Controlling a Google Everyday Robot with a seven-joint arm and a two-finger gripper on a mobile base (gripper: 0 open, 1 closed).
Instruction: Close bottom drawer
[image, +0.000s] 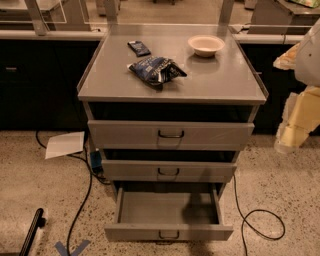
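Speckled floor (280, 165), cable (260, 220) trailing beside cabinet; its grey top (215, 80) held a bowl (206, 45) and chip bag (156, 70). I saw the bottom drawer (168, 232) pulled out, and the gripper (292, 130) off right, clear of it; couldn't tell its state.

The arm (300, 115) hangs at right (pincer (32, 232) at right edge).

The end effector (294, 126), blurred, sits at the right edge, its arm (311, 50) cut off there. Lower left of it, the bottom drawer (167, 208) has its rear hidden under the middle drawer (167, 171).
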